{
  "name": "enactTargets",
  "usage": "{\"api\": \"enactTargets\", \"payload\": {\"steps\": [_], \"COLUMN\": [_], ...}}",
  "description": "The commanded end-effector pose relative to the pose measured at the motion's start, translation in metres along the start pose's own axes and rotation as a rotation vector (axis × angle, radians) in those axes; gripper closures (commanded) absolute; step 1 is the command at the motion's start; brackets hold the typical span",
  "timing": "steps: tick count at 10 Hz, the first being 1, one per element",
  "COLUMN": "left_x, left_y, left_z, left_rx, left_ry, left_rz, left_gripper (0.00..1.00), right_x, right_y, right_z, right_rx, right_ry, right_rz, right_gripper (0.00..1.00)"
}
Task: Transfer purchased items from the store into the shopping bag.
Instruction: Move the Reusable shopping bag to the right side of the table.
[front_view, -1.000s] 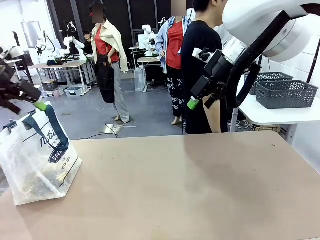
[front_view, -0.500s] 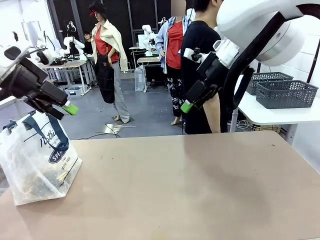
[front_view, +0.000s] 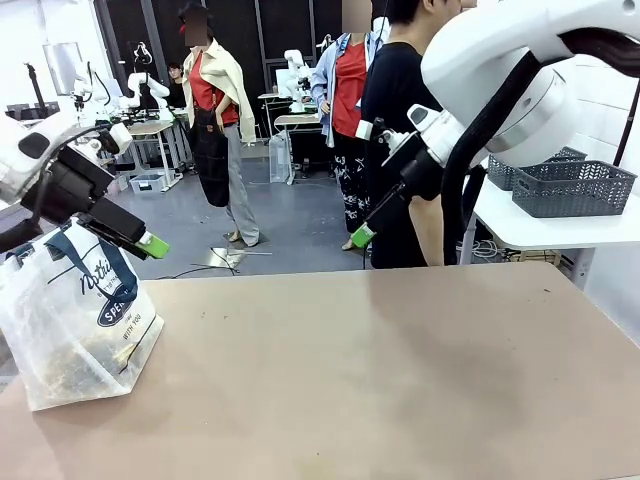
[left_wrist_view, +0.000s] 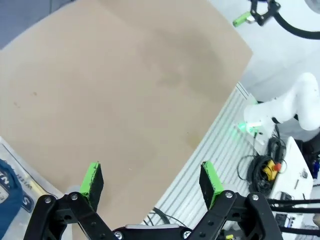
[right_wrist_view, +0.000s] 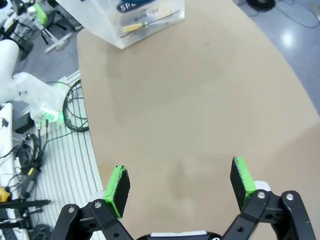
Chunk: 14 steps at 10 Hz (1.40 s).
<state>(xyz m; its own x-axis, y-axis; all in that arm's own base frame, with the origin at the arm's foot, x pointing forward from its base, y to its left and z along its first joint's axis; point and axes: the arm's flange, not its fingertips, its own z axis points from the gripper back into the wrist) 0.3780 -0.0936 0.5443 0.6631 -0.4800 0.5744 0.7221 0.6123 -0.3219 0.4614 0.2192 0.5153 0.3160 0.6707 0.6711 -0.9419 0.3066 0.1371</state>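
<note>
Now both arms hover above the table (front_view: 400, 360).
Left gripper (left_wrist_view: 150, 181) and right gripper (right_wrist_view: 181, 184) gape empty; the left one moves slowly away from the shopping bag (front_view: 75, 320).

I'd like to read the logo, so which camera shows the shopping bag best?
The front view: the shopping bag stands whole at the table's left edge, navy handles and oval logo facing the camera. The right wrist view catches its lower part, logo cropped; the left wrist view shows a corner only.
</note>
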Motion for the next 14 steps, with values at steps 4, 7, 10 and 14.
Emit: {"api": "enactTargets", "payload": {"steps": [4,7,10,14], "left_x": [0.000,-0.004,0.002,0.010], "left_y": [-0.002,-0.006,-0.002,-0.003], "left_z": [-0.001,-0.033,-0.052,-0.062], "left_rx": [-0.008,-0.116,-0.173,-0.207], "left_ry": [0.009,-0.075,-0.101,-0.100], "left_rz": [-0.002,-0.101,-0.200,-0.206], "left_gripper": [0.00,0.00,0.00,0.00], "right_x": [0.001,0.000,0.000,0.002], "right_y": [0.001,-0.015,-0.023,-0.027], "right_z": [0.000,-0.004,0.002,0.003], "right_rx": [-0.002,-0.021,-0.040,-0.055], "right_ry": [0.001,-0.003,-0.016,-0.017], "right_rz": [0.002,0.017,0.035,0.048], "right_gripper": [0.00,0.00,0.00,0.00]}}
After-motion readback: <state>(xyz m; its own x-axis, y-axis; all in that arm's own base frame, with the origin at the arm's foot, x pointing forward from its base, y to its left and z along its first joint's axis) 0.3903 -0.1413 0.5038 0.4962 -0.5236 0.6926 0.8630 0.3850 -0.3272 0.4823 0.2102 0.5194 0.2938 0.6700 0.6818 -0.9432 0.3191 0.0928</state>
